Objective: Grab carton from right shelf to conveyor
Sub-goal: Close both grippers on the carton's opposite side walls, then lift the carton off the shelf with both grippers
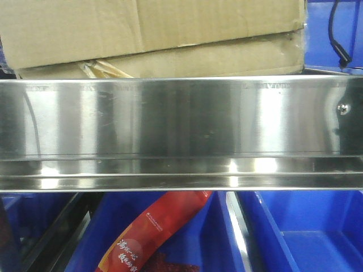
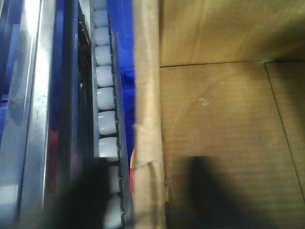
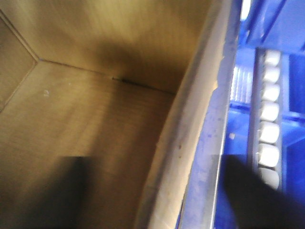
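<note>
Up on right shelf, carton straddled at its side walls by left gripper and right gripper, both spread open.

I have open room inside the carton. Just outside its wall, a blue bin and a white roller track crowd close. The steel shelf rail bars the front beneath.
</note>
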